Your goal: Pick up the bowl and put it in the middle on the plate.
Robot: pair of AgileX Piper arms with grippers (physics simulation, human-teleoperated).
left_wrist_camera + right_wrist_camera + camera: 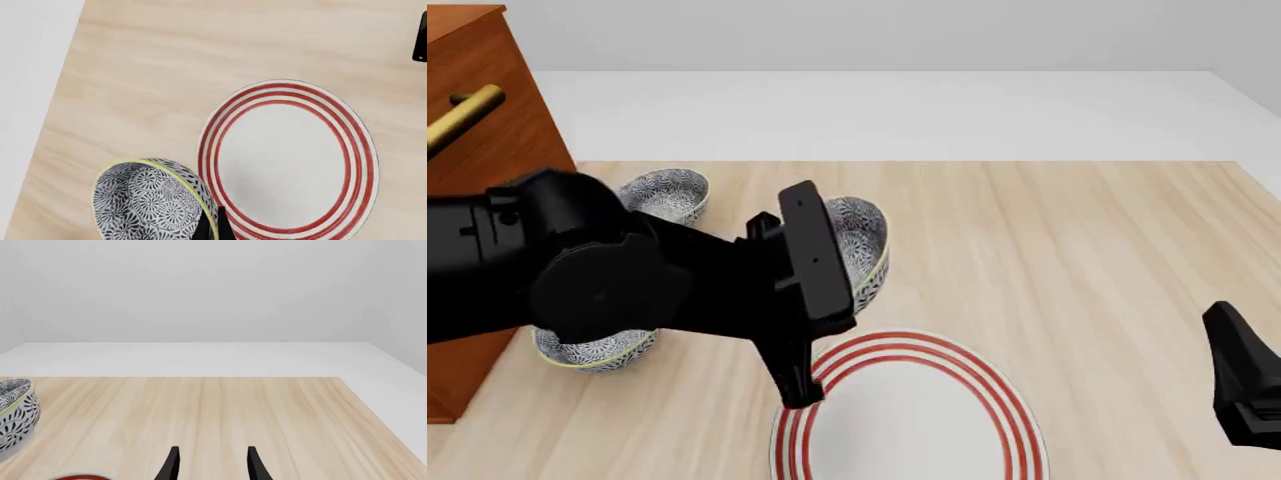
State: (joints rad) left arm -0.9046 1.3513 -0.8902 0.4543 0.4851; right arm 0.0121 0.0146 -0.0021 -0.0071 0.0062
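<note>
The bowl [868, 245], blue-grey floral with a pale yellow rim, hangs tilted above the table just beyond the plate's far left edge. My left gripper [213, 226] is shut on its rim, and the same bowl [143, 202] fills the corner of the left wrist view. The plate [914, 420], white with three red rings, lies flat near the front of the table and has nothing on it [287, 160]. My right gripper [213, 463] is open with nothing between its fingers, low at the right [1244, 385], well away from the plate.
Two more patterned bowls stand on the table at the left: one at the back [670, 192], one partly hidden under my left arm [594, 350]. A wooden cabinet [481, 110] with a brass handle stands along the left edge.
</note>
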